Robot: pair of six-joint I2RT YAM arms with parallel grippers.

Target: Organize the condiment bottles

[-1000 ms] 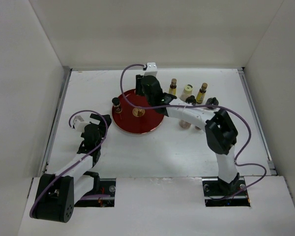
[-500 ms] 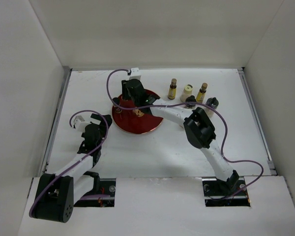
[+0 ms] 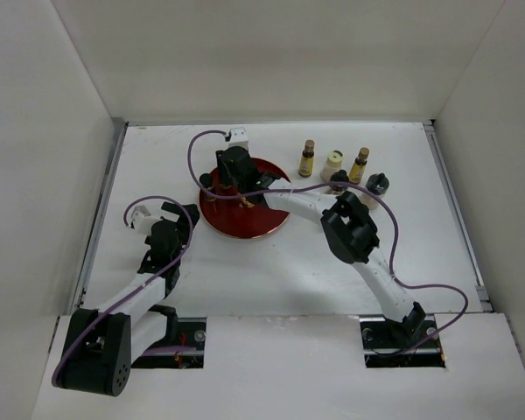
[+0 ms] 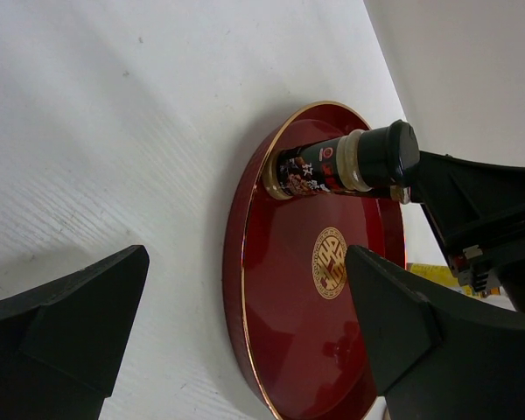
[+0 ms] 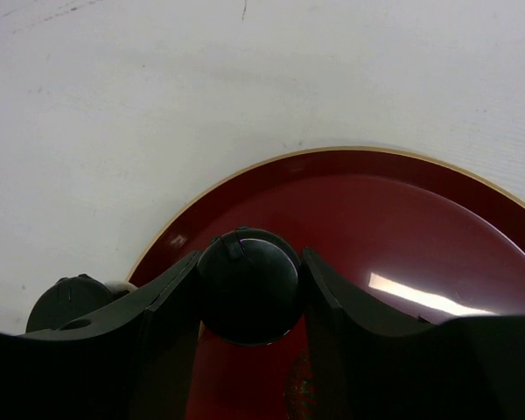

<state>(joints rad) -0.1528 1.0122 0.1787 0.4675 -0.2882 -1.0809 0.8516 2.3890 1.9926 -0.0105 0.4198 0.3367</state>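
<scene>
My right pincer (image 5: pixel 249 258) is clamped on a black-capped bottle (image 5: pixel 247 293) over the left part of the round red tray (image 5: pixel 402 201). A second dark bottle (image 4: pixel 341 164) stands upright just beside it, at the tray's rim. My left pincer (image 4: pixel 245 262) hangs with its fingers apart, nothing between them, near the tray above the white counter (image 3: pixel 245 271). The cream bottle (image 3: pixel 332 164) stands between two amber bottles (image 3: pixel 307 157), right of the tray.
</scene>
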